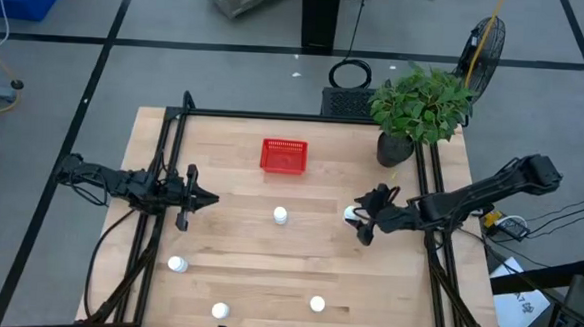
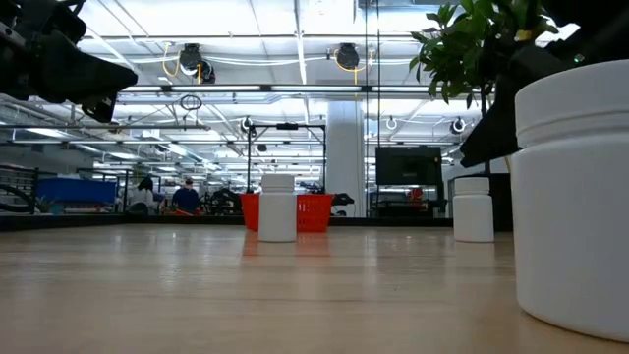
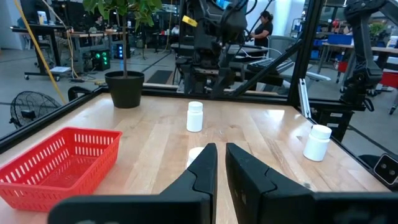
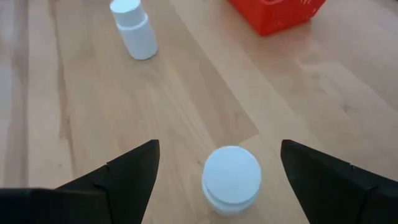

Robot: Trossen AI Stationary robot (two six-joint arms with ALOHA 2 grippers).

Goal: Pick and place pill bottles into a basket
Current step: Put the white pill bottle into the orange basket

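Note:
The red basket (image 1: 283, 155) sits on the table toward its far edge. Several white pill bottles stand upright on their bases: one at the middle (image 1: 280, 215), one at the right (image 1: 350, 215), one near left (image 1: 177, 265), and two by the near edge (image 1: 221, 310) (image 1: 317, 304). My right gripper (image 1: 359, 219) is open. In the right wrist view its fingers (image 4: 137, 165) stand on either side of the right bottle (image 4: 231, 179) without touching it. My left gripper (image 1: 205, 197) is shut and empty at the table's left side, above the wood.
A black pot with a green plant (image 1: 415, 115) stands at the far right corner, just beyond my right arm. A black frame rail (image 1: 304, 117) runs round the table. Bare wood (image 1: 237, 251) lies between the middle bottle and the near ones.

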